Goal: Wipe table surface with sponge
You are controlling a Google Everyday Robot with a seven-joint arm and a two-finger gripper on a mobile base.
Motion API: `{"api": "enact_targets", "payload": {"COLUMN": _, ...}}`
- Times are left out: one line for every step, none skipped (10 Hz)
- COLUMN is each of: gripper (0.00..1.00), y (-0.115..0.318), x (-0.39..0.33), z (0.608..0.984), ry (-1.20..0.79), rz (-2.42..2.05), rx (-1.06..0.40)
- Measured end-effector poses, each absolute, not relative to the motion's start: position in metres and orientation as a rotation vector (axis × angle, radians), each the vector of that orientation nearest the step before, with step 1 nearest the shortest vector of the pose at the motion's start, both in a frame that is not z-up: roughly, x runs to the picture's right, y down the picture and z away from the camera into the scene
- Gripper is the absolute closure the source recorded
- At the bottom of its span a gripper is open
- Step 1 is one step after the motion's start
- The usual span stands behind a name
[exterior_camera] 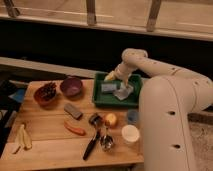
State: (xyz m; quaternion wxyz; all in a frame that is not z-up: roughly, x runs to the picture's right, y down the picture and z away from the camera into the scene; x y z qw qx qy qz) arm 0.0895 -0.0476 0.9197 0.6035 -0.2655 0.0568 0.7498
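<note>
A: Items entered?
B: Bench (50,136), wooden. Tray (115,103), green, set on it. Gripper (111,76), held over middle of tray's far side, jaws released, nothing held. Sponge (108,88), laid in tray.
A: Handling?
B: Judged light, soft, easily squashed; best pinched across its short sides.

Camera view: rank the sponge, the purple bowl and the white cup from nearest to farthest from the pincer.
The pincer hangs over the middle of the green tray's back side.
1. Sponge, in the tray right below it.
2. Purple bowl, left of the tray.
3. White cup, near the table's front edge.
</note>
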Motion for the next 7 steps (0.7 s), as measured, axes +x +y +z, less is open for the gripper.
{"api": "enact_targets", "payload": {"gripper": 0.20, "y": -0.045, "x": 0.085, "z": 0.924, "ry": 0.124, "rz": 1.739, "rx": -0.630}}
{"api": "enact_targets", "payload": {"gripper": 0.20, "y": -0.044, "x": 0.080, "z": 0.928, "ry": 0.116, "rz": 1.734, "rx": -0.644}}
{"api": "enact_targets", "payload": {"gripper": 0.20, "y": -0.042, "x": 0.076, "z": 0.934, "ry": 0.108, "rz": 1.734, "rx": -0.662}}
{"api": "enact_targets", "payload": {"gripper": 0.20, "y": -0.041, "x": 0.076, "z": 0.937, "ry": 0.103, "rz": 1.736, "rx": -0.674}}
{"api": "enact_targets", "payload": {"gripper": 0.20, "y": -0.040, "x": 0.075, "z": 0.941, "ry": 0.101, "rz": 1.734, "rx": -0.682}}
{"api": "enact_targets", "payload": {"gripper": 0.20, "y": -0.041, "x": 0.072, "z": 0.944, "ry": 0.097, "rz": 1.728, "rx": -0.688}}
{"api": "enact_targets", "payload": {"gripper": 0.20, "y": -0.040, "x": 0.070, "z": 0.948, "ry": 0.097, "rz": 1.723, "rx": -0.696}}
